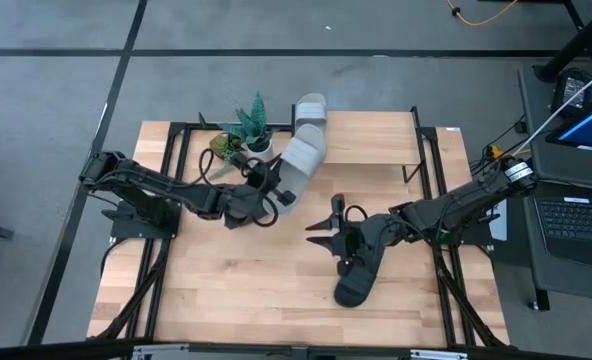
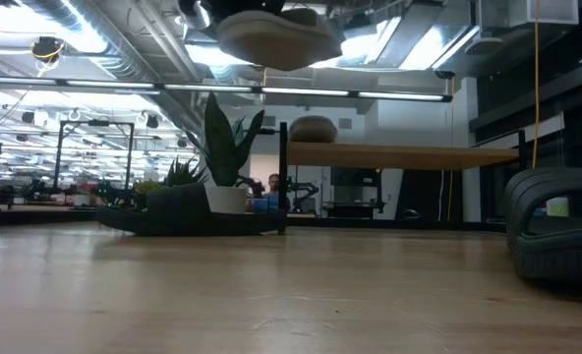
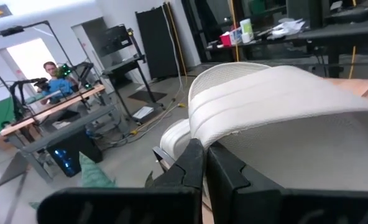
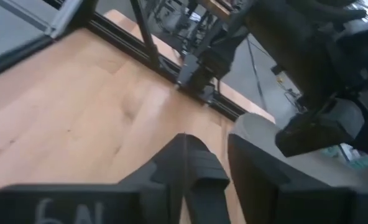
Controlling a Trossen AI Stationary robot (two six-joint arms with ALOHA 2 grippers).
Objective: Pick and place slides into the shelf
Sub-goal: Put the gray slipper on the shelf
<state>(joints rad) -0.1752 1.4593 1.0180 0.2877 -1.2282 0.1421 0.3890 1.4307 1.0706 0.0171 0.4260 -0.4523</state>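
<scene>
Black slide (image 1: 359,272) lies on the table (image 1: 226,300), lower centre; right gripper (image 1: 321,226) high above it, jaws partly apart, empty. Left gripper (image 1: 276,192) stretched centre-frame, clamped on a white slide (image 1: 301,160) raised near the shelf (image 1: 376,140). Another white slide (image 1: 311,108) sits on the shelf.

The shelf (image 1: 371,140) top board is bare toward three o'clock; a white slide (image 1: 310,108) occupies its nine o'clock end. A potted plant (image 1: 248,128) crowds that corner. A black slide (image 1: 361,272) obstructs the table (image 1: 226,280) centre; the seven o'clock area lies open.
</scene>
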